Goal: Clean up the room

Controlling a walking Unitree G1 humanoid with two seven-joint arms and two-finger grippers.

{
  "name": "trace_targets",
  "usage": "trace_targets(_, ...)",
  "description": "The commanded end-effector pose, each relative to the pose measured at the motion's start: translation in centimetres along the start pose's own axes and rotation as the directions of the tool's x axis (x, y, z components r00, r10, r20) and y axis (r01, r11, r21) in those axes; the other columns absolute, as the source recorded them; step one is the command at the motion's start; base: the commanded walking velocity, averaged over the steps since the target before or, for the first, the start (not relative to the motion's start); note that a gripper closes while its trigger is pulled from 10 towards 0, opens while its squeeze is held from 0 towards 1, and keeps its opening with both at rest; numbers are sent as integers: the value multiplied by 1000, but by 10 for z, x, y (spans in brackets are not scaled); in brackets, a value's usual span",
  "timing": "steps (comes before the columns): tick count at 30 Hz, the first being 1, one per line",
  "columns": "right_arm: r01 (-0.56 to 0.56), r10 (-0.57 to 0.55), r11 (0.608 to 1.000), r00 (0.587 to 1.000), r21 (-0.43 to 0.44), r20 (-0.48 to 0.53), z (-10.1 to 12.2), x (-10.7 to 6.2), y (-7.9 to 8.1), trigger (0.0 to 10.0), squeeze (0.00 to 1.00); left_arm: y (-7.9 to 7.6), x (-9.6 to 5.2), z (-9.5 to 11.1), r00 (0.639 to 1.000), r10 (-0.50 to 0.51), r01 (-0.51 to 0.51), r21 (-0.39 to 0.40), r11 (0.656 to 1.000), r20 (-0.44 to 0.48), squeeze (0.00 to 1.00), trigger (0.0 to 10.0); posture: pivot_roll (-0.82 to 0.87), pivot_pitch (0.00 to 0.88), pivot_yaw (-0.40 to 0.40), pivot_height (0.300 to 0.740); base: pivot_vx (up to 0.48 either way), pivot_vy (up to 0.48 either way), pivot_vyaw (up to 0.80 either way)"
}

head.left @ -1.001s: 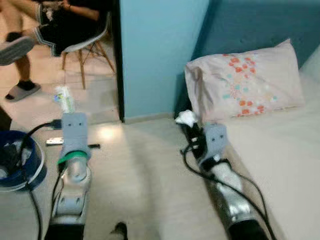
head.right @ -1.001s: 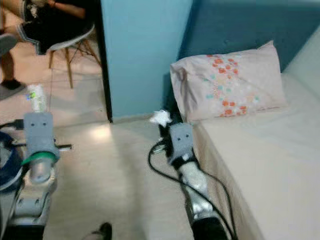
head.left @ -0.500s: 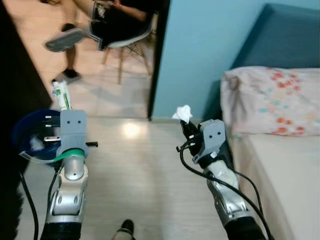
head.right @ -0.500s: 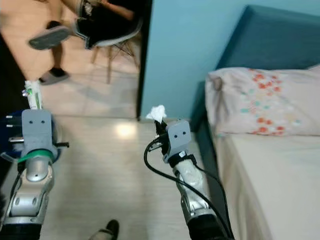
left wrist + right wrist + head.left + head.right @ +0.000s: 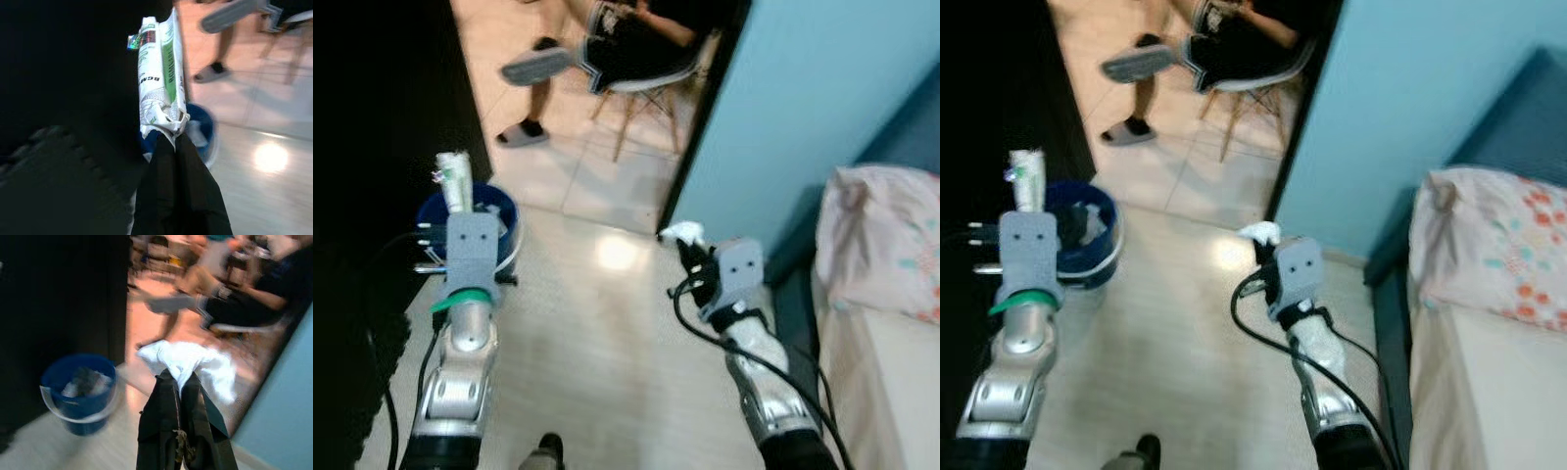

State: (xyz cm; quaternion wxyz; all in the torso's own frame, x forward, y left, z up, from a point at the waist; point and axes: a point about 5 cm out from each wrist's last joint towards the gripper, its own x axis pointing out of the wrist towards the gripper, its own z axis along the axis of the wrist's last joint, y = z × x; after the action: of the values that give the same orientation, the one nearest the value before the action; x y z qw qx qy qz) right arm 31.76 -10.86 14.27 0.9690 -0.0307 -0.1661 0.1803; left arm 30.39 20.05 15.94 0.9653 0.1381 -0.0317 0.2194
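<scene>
Rubbish is in both of the robot's grippers. The left gripper (image 5: 173,139) has its two black fingers pinched tight on the bottom end of a crumpled white and green paper wrapper (image 5: 159,83). It holds the wrapper standing up, so it does not drag on the floor. The right gripper (image 5: 180,379) has its fingers squeezed together on a scrunched white tissue (image 5: 188,363). The tissue puffs out past the fingertips, so only a small bit is caught.

Both arms are held out in front over the pale shiny floor (image 5: 597,343). A round blue plastic bucket with a clear handle (image 5: 1087,230) stands on the floor close to the dark wall on the robot's left side. It sits past the left gripper, and it already has some scraps inside. It looks like the bin for the rubbish, so the robot is likely carrying both things to it.

The wrapper is still short of the bucket. The tissue is farther off, out in the middle of the floor near the light blue wall (image 5: 803,108). A white pillow with orange and blue flowers (image 5: 1489,245) lies on the bed at the right. A person sits on a white chair with wooden legs (image 5: 641,93) beyond the doorway.
</scene>
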Motion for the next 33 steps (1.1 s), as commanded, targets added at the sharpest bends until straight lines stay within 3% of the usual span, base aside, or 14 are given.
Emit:
trace_targets(1, 18, -18, 1000, 999, 22, -39, -10, -9, -4, 10000, 0, -4, -3, -1, 1000, -15, 15, 9, 1000, 0, 0, 10000, 80, 111, -58, 740, 0, 0, 675)
trace_targets(8, 47, -45, 997, 998, 53, -42, -10, -8, -2, 10000, 0, -6, 0, 2, 999, -39, 38, 33, 999, 21, 0, 10000, 88, 110, -40, 740, 424, 0, 0)
trace_targets(15, 137, -134, 988, 990, 66, -52, -17, -11, -7, 10000, 0, -19, 12, 18, 988, -133, 127, 74, 989, 81, 0, 10000, 115, 114, 52, 740, 421, 0, 0)
trace_targets(27, 166, -164, 985, 986, 48, -39, -15, -10, -10, 10000, 0, -27, 23, 36, 980, -157, 150, 66, 987, 125, 0, 10000, 119, 119, 68, 740, 416, 0, 0)
trace_targets(33, 145, -145, 989, 989, 18, -42, -15, -8, -11, 10000, 0, -30, 24, 38, 981, -148, 143, 52, 988, 122, 0, 10000, 121, 122, 61, 740, 416, 0, 724)
